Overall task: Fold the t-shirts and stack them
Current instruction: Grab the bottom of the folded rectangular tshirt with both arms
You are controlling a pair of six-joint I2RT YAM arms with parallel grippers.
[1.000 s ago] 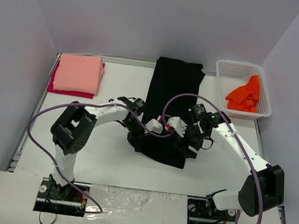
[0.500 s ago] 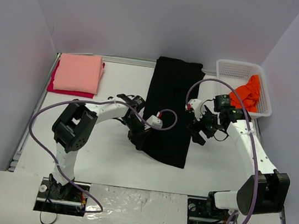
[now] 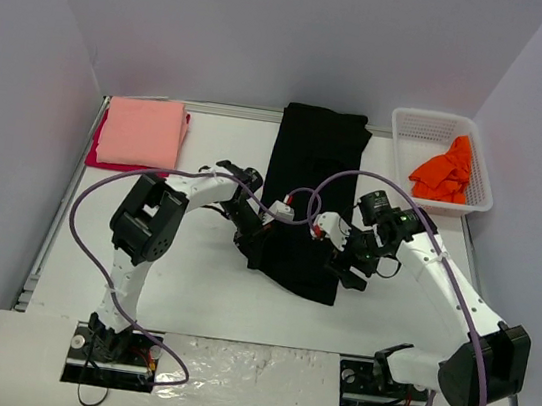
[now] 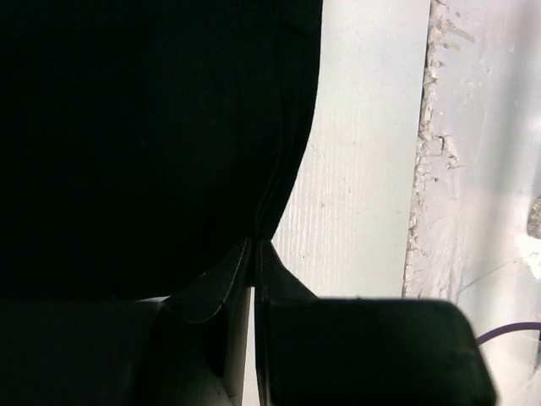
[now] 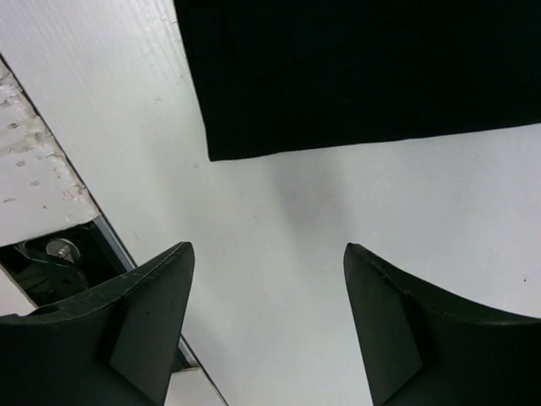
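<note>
I am clamping my left pincer (image 4: 254, 247) on the black t-shirt (image 4: 127, 127) at its edge, the cloth spreading ahead of it. I am holding my right pincer (image 5: 264, 250) apart above the table (image 5: 279, 211), the shirt's corner lying just beyond its tips. Well apart from both, the orange t-shirt (image 3: 443, 172) is lying in the basket (image 3: 413, 127).

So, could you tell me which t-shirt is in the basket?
The bright orange t-shirt, crumpled in the white basket; the others lie on the table.
</note>
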